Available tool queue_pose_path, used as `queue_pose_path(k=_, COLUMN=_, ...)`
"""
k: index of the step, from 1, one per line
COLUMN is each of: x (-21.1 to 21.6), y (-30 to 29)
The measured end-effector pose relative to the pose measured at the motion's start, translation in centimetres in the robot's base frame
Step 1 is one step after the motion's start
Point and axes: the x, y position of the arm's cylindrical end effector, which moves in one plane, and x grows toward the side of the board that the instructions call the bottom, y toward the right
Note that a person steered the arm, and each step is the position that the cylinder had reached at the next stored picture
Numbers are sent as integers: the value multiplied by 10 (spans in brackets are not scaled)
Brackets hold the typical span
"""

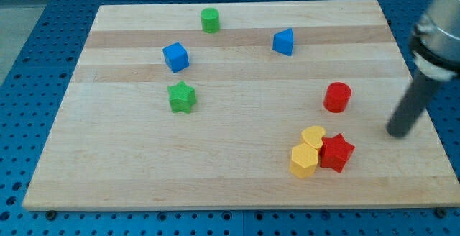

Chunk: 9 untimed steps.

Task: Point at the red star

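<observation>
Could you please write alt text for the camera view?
My tip sits right of the red star, apart from it; the star touches two yellow blocks. Elsewhere on the wooden board are a red cylinder and green and blue blocks.

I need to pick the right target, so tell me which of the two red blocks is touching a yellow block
The red star, near the view's bottom right, touches the yellow blocks. The red cylinder stands alone above it. My tip is right of both.
</observation>
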Motion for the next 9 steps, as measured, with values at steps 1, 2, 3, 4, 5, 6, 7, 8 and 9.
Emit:
queue_pose_path(k=1, x=59, y=-26)
queue_pose_path(k=2, x=60, y=-78)
queue_pose_path(k=3, x=31, y=-127)
queue_pose_path(k=4, x=5, y=-138)
queue_pose_path(k=5, x=-19, y=-126)
queue_pose_path(k=6, x=-20, y=-150)
queue_pose_path(k=7, x=-17, y=-203)
queue_pose_path(k=8, x=-12, y=-176)
queue_pose_path(k=9, x=3, y=-133)
